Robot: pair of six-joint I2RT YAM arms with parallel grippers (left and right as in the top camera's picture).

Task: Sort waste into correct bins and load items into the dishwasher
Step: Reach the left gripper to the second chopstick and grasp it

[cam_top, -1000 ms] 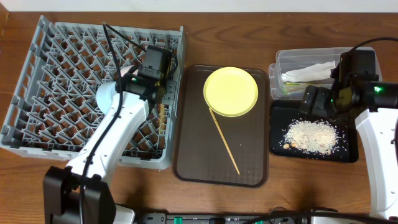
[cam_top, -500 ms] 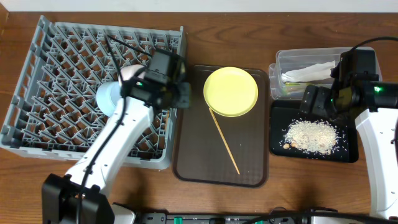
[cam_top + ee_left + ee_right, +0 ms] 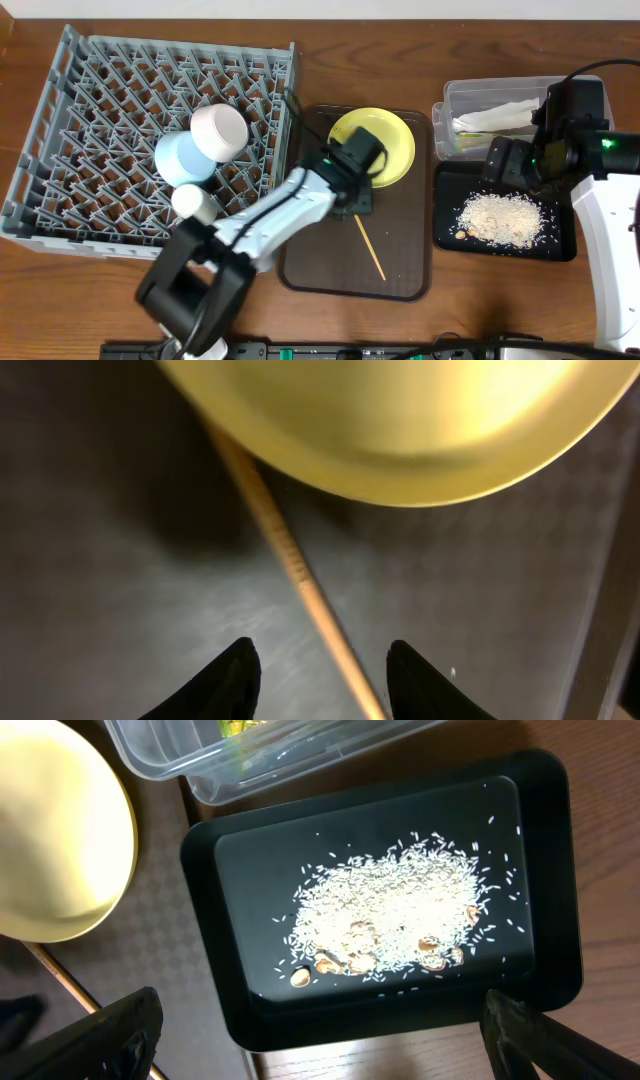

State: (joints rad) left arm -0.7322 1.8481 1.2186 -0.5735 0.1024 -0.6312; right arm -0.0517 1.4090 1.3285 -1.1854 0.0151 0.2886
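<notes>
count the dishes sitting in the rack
3: a white bowl and a blue bowl beside it near the rack's middle, a cream cup just nearer the front edge. The arm may hide more.

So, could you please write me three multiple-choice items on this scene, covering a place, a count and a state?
1. Where do the rice crumbs lie? A clear tub; B black tray; C brown tray.
2. How many dishes sit in the dish rack? A one; B five; C three.
3. The left gripper is: A open over the chopstick; B shut on the plate; C out of view.
Answers: B, crumbs cover its floor; C, light blue bowl, white bowl, cream cup; A, jaws apart, chopstick beneath.
</notes>
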